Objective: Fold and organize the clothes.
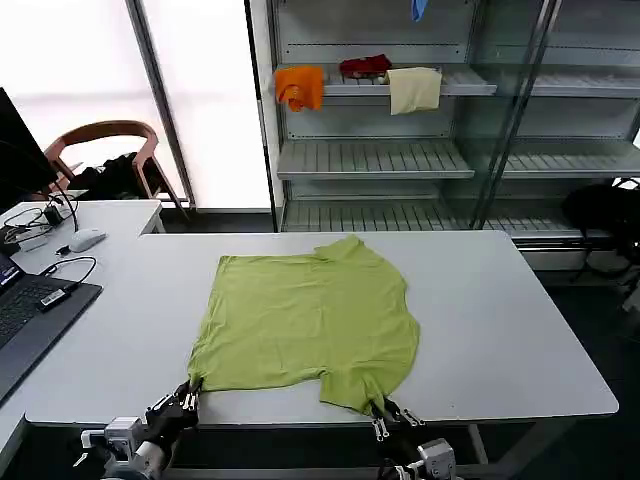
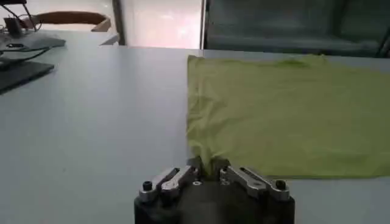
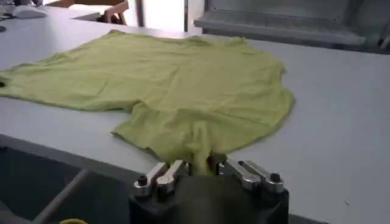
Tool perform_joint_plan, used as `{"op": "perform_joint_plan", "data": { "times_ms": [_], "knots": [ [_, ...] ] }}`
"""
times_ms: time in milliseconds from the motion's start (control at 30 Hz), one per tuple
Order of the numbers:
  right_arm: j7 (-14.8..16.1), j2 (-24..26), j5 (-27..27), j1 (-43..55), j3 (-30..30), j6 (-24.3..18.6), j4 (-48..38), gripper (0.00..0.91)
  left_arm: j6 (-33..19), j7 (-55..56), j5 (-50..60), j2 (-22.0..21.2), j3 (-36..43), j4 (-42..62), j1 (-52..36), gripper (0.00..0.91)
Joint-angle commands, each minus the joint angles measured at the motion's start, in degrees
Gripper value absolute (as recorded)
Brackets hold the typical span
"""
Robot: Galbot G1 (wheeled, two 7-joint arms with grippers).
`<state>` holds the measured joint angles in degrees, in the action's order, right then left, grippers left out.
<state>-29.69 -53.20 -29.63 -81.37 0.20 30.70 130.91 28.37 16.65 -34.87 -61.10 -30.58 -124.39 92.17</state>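
Item: lime T-shirt [image 1: 305, 320], spread flat mid-frame on the white surface [image 1: 500, 300].
Left hand [image 1: 187, 400], lower left of frame: clamped on the near hem corner.
Right hand [image 1: 388, 413], lower centre-right: clamped on the near sleeve.
Garment extends away from both hands toward frame top.

Probably a lab or office: white table [image 1: 520, 330], laptop [image 1: 30, 320] (cables too), metal shelving [image 1: 375, 158].
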Motion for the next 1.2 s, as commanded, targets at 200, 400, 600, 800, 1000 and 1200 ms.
{"op": "perform_joint_plan", "data": {
  "times_ms": [200,400,600,800,1000,1200],
  "knots": [
    [0.62,0.55,1.54,0.23,2.70,-1.03,3.14,0.000,-3.18,0.13,0.89,0.28,0.08,-1.63,-0.69,0.000],
    [1.83,2.03,-1.03,2.41,7.99,-0.67,4.82,0.000,-3.22,1.56,-1.40,0.05,0.45,-3.29,-3.35,0.000],
    [5.46,3.24,-4.17,7.23,12.68,0.25,2.49,0.000,-2.42,4.10,-3.27,0.33,2.70,-1.58,-9.99,0.000],
    [16.23,5.78,-4.13,13.05,15.32,0.14,-4.13,0.000,-1.80,6.44,-3.82,-0.07,6.01,1.18,-17.19,0.000],
    [18.66,4.83,-4.12,17.66,13.16,0.66,-10.04,0.000,-2.55,9.04,-3.29,-1.59,8.96,7.18,-23.05,0.000],
    [18.63,2.63,-3.31,20.27,10.08,0.47,-13.19,0.000,-3.00,12.47,-2.58,-2.81,11.09,12.31,-28.10,0.000]
  ]
}}
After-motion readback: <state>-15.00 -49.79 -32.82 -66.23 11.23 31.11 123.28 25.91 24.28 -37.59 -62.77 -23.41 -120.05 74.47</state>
